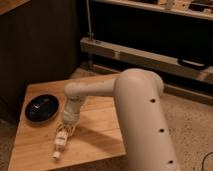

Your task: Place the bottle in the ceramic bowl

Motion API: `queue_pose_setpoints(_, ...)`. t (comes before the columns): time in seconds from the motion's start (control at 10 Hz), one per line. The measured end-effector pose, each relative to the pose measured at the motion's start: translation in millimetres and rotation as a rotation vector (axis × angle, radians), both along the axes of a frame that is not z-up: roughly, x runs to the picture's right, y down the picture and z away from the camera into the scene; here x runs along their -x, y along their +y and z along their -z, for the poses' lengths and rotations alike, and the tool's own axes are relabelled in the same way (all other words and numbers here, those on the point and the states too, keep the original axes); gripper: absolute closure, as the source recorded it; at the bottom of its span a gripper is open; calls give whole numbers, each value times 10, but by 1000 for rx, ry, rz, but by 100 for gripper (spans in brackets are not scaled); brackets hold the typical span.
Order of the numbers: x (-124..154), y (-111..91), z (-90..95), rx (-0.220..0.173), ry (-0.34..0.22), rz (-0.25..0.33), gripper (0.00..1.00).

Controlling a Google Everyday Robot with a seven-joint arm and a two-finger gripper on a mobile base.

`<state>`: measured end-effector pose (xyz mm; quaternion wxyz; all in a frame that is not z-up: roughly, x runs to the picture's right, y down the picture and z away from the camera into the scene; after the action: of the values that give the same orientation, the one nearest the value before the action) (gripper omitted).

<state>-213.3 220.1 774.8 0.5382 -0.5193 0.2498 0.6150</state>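
Observation:
The white bottle (60, 142) is over the front left of the wooden table (100, 130), its cap pointing toward the front edge. My gripper (64, 131) reaches down from the white arm and is shut on the bottle's upper end. The glossy black ceramic bowl (42, 108) sits on the table to the left, behind the bottle and a short way from the gripper. Nothing is in the bowl.
The arm's large white body (145, 120) fills the right of the view and covers the table's right side. A dark cabinet wall (35, 45) stands behind the table. A metal rail and shelf (150, 55) run along the back right. The floor is speckled.

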Motion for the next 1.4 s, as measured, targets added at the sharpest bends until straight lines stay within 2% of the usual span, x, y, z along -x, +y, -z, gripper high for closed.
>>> queue_pose_setpoints(0.2,-283,-381,237,-23,33,-78,100)
queue_pose_setpoints(0.4,-412,-684,362,-36,81,-107,100)
queue_pose_setpoints(0.5,-408,-762,377,-39,96,-118,100)
queue_pose_setpoints(0.6,-385,-818,362,-42,111,-125,100)
queue_pose_setpoints(0.8,-263,-971,215,-58,149,-139,100)
queue_pose_setpoints(1.1,80,-1323,93,-85,217,-166,100)
queue_pose_setpoints(1.4,269,-1554,-8,-93,247,-180,100)
